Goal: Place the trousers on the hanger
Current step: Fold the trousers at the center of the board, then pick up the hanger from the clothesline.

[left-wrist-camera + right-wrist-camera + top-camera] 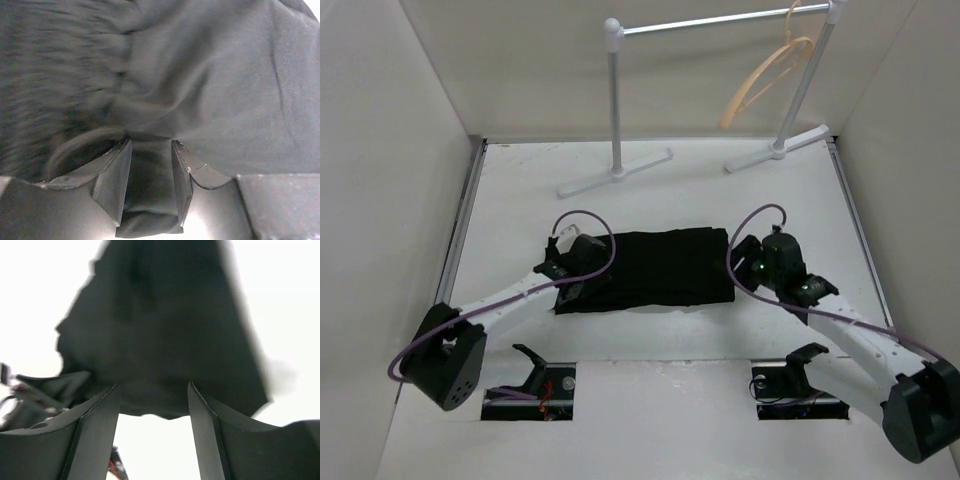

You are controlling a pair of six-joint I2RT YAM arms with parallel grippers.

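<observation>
The black trousers (660, 268) lie folded flat in the middle of the white table. My left gripper (580, 277) is at their left end; in the left wrist view it (150, 145) is part open over the trousers (225, 90), with cloth filling the gap between its fingers. My right gripper (741, 263) is at their right end, open and empty. In the right wrist view it (152, 386) has its tips just over the trousers' edge (160, 325), with bare table between the fingers. The tan hanger (765, 80) hangs on the rack at the back right.
A white tubular rack (616, 100) stands at the back, its two flat feet on the table. White walls close in the left, right and back. Two open slots (530, 390) (800, 392) with cabling sit by the arm bases.
</observation>
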